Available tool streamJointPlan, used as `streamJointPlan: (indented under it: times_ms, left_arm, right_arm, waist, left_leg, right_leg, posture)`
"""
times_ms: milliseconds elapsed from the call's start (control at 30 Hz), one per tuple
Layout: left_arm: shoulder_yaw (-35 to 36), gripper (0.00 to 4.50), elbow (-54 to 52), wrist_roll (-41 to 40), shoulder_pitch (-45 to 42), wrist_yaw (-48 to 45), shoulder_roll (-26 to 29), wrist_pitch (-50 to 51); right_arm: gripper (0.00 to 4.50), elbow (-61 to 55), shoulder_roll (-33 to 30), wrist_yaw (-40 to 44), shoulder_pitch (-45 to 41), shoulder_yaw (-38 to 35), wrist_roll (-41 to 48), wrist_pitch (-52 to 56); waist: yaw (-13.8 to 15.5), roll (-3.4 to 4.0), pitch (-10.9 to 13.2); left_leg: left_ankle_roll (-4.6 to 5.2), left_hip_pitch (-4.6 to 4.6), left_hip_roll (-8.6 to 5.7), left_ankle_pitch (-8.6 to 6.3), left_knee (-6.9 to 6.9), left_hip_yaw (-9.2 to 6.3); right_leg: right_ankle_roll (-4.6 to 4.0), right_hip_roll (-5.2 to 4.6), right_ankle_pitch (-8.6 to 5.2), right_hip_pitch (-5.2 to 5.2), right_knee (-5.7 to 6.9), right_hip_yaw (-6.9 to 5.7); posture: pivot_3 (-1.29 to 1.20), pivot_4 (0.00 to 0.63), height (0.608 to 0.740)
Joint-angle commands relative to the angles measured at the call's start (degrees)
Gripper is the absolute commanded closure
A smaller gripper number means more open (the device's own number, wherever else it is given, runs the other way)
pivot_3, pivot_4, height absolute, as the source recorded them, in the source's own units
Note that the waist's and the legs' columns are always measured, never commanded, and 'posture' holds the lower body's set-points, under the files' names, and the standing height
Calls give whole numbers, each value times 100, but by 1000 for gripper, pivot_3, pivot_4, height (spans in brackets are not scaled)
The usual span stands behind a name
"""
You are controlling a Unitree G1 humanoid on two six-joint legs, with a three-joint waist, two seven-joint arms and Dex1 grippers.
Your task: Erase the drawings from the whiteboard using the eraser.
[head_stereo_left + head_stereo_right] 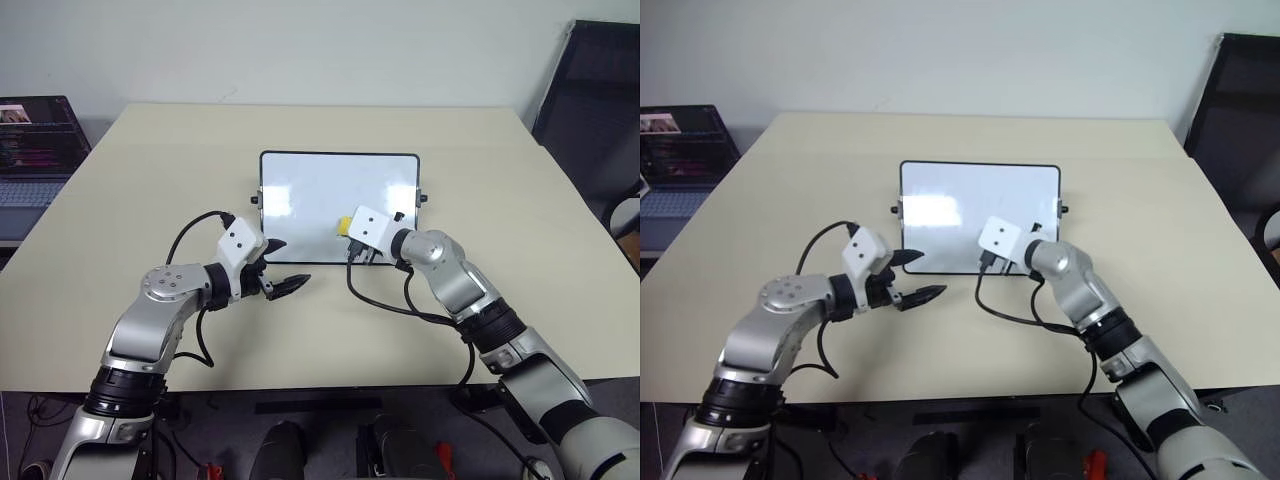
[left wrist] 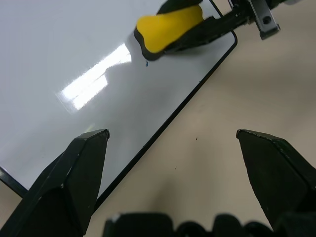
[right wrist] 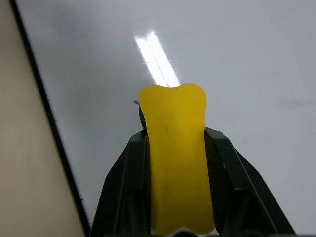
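Nearly hidden: drawings [image 3: 135, 102] beside eraser [image 3: 176, 148].

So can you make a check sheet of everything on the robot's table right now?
Surface: beige table, bare around the board.
Job's things: whiteboard stands up; yellow eraser at its lower part; a tiny dark mark beside the eraser.
Clutter: nothing seen.
Pincers: right pincer shut on the eraser; left pincer open, at the board's lower edge.
Cables: black cables loop from both wrists.
Surroundings: laptop to the left, black chair to the right.
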Motion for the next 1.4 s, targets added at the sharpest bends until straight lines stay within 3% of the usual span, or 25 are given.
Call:
streamJointPlan:
  times_ms: [33,200,533,767,867,1000,1167,1400]
  left_arm:
    - [88,0,-170,-62,21,-4,13,-108]
    - [93,0,-172,-59,62,-1,11,-122]
    - [57,0,-207,-59,84,20,-31,-110]
    - [71,0,-206,-71,109,7,-30,-120]
    - [75,0,-196,-75,104,6,-39,-129]
    - [67,0,-201,-75,94,6,-63,-157]
    - [39,0,-223,-68,-13,-18,-104,-193]
    - [-492,0,-33,23,-699,-303,-442,-539]
  right_arm:
    - [3401,-132,98,195,26,27,0,117]
    - [3401,-260,31,595,240,272,-96,295]
    - [3401,136,272,-394,-116,-125,-235,-107]
    - [3401,-307,-74,553,305,192,-123,222]
    - [3401,-496,-122,538,435,123,-169,238]
    - [3401,-1012,-114,274,441,-338,-25,180]
    - [3401,-2209,-42,428,776,-1017,582,950]
    - [3401,-4476,-10,-125,2440,-2411,1070,2588]
  waist:
    - [-2,0,0]
    - [-8,0,0]
    - [-2,0,0]
    - [19,0,0]
    - [11,0,0]
    - [9,1,1]
    - [22,1,1]
    - [169,0,1]
  left_leg:
    - [0,0,0,0,0,1]
    - [0,0,3,0,-4,-1]
    - [0,0,2,0,-1,0]
    - [0,-3,-3,-1,-4,-2]
    - [0,-2,-1,-1,-4,-2]
    - [0,-1,2,0,-2,-2]
    - [0,-10,-2,-1,-7,-3]
    - [-2,-32,-9,-3,-10,-21]
  right_leg:
    - [0,0,0,0,-1,1]
    - [0,0,0,-2,-1,-1]
    - [1,0,-1,-2,0,0]
    - [-3,-1,2,-1,-5,-3]
    - [1,-1,-1,0,-4,-2]
    - [5,0,-3,0,-2,-2]
    - [2,-1,-2,-5,-6,-3]
    - [0,-5,0,-5,-29,-9]
  posture:
    - [0,150,740]
    - [0,150,740]
    - [0,150,740]
    - [0,150,740]
    - [0,150,740]
    - [0,150,740]
    - [0,150,740]
    - [0,150,740]
